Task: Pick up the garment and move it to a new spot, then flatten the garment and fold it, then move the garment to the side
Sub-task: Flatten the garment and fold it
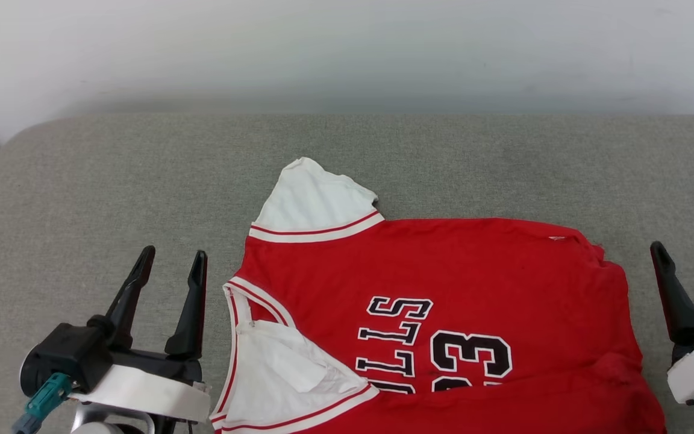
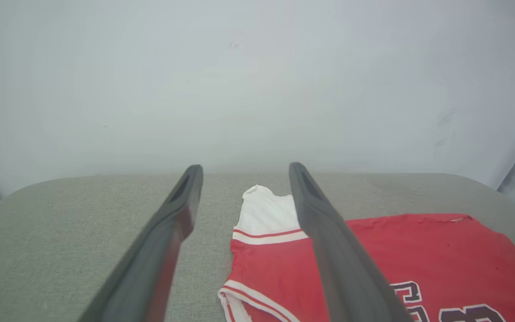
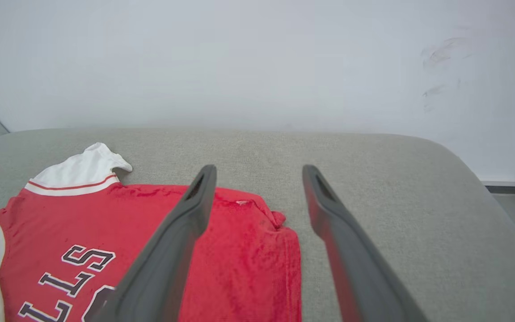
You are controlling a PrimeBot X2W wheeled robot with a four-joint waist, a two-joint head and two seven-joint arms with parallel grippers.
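Garment (image 1: 443,271), a red jersey with short white sleeves, lies spread on a grey cushion (image 1: 112,181) in front of a pale wall (image 1: 347,48). It lies sideways to the robot, with the neck end toward the robot's left and the hem end toward its right. The black, white-outlined lettering and number on the chest read rotated, and the lower part of the jersey runs off the bottom edge of the head view. One white sleeve lies spread out, and it points toward the far edge of the cushion, closed off by a white-and-red striped band. At the neck opening (image 1: 281,374) the other white sleeve lies folded over, edged by the same striped trim. The cloth is mostly flat, with a crumpled corner at the far right of the hem and a soft crease across the near part.

The left gripper (image 1: 174,253) sits just beside the neck end, its two dark fingers spread apart with nothing between them. The right gripper (image 1: 684,245) sits just beside the hem end, likewise spread and empty. In the left wrist view one finger (image 2: 329,250) crosses in front of the red cloth; it is well clear of the cloth.
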